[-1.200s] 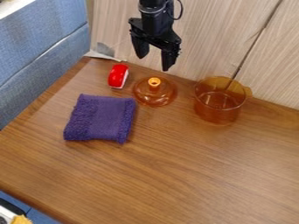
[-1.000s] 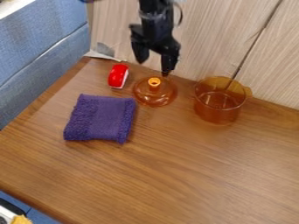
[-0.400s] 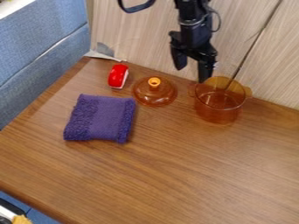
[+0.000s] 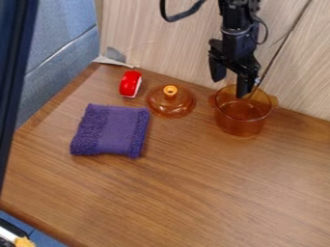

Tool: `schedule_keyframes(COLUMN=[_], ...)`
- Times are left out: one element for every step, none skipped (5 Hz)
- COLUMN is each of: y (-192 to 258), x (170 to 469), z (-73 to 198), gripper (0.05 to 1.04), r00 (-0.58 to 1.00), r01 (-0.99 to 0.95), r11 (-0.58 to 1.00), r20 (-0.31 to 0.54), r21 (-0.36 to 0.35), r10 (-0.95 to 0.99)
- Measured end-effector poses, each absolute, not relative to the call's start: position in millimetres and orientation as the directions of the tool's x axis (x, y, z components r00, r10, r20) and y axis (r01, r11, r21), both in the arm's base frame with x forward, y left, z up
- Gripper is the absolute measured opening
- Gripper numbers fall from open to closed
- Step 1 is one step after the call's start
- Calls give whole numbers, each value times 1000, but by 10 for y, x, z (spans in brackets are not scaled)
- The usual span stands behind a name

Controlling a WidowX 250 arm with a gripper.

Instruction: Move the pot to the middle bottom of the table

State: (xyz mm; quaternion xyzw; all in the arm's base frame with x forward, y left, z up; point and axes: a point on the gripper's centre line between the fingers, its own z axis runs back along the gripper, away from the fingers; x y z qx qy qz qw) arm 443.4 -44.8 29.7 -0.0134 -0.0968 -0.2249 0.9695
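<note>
Sliding rightward across the camera view, the black 2-finger gripper (image 4: 230, 88) now hangs at the upper right, jaws wide and empty, by the upper rim of the transparent amber pot (image 4: 240, 126). The pot hasn't shifted, so the approach looks nearly done, but gripping and moving it down the brown wooden table (image 4: 180, 193) remain.
</note>
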Motion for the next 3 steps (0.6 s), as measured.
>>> schedule_keyframes(y=[-418, -399, -393], x=[4414, 4403, 4403], z=[166, 121, 121], gripper=[723, 416, 183], r00=[884, 887, 887], r01=[440, 438, 438], r11=[897, 898, 898], r20=[157, 141, 141], r21=[32, 41, 42], r10=[-440, -440, -440])
